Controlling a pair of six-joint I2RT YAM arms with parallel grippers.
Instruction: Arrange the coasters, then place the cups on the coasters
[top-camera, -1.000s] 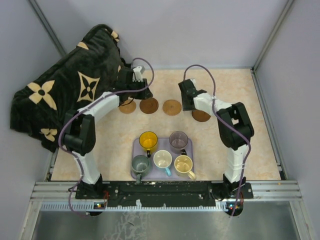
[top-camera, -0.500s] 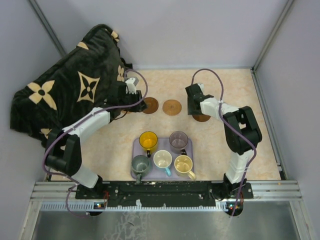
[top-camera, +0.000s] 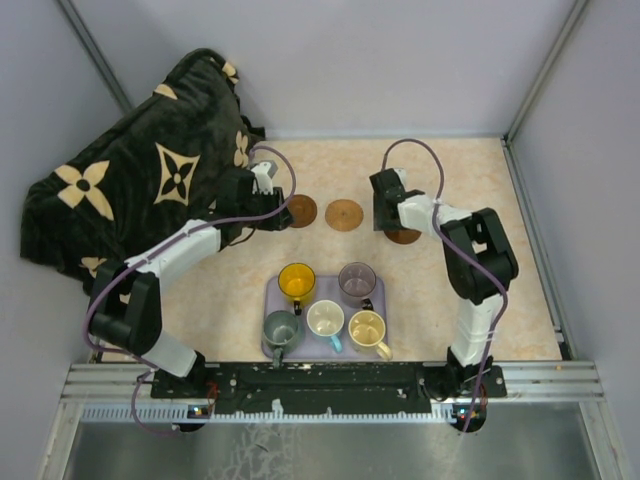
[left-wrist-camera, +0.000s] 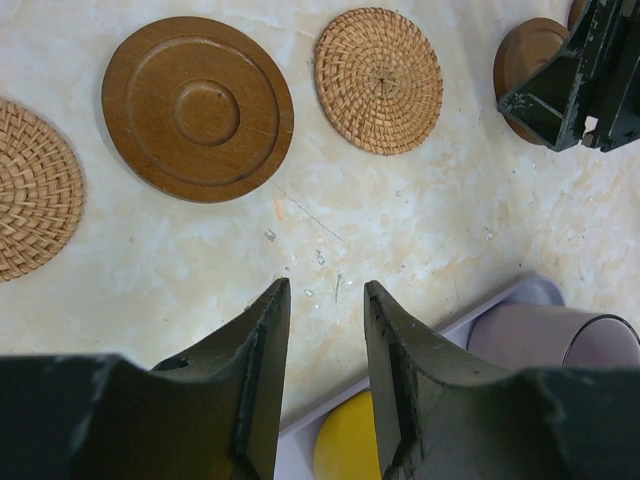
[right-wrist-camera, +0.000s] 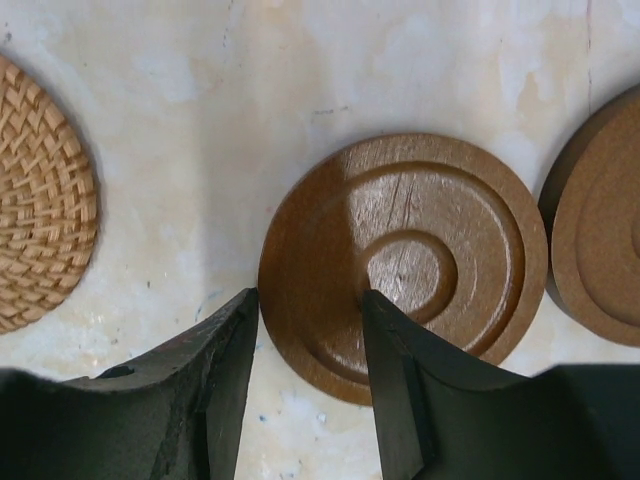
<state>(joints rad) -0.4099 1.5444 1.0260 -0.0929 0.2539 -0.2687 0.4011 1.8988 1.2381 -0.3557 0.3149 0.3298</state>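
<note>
Several round coasters lie in a row at the back of the table: a dark wooden coaster (top-camera: 300, 211), a woven tan coaster (top-camera: 344, 215) and a dark one (top-camera: 405, 236) partly under my right arm. My left gripper (left-wrist-camera: 325, 295) hovers open and empty over bare table, near another woven coaster (left-wrist-camera: 30, 190) and the dark coaster (left-wrist-camera: 197, 108). My right gripper (right-wrist-camera: 308, 300) is open, its jaws straddling the left edge of a dark coaster (right-wrist-camera: 420, 260), beside a further dark one (right-wrist-camera: 600, 260). The yellow (top-camera: 296, 281), purple (top-camera: 357, 281), grey-green (top-camera: 281, 328), white (top-camera: 325, 319) and cream (top-camera: 367, 328) cups stand on the tray.
The lavender tray (top-camera: 325, 290) sits near the front middle. A dark blanket with tan flower shapes (top-camera: 140, 170) is heaped at the back left, close to my left arm. Grey walls close in the table on three sides.
My left gripper has drawn back toward the near side, by the left end of the coaster row. My right gripper has moved nearer and its jaws have widened over the dark coaster.
</note>
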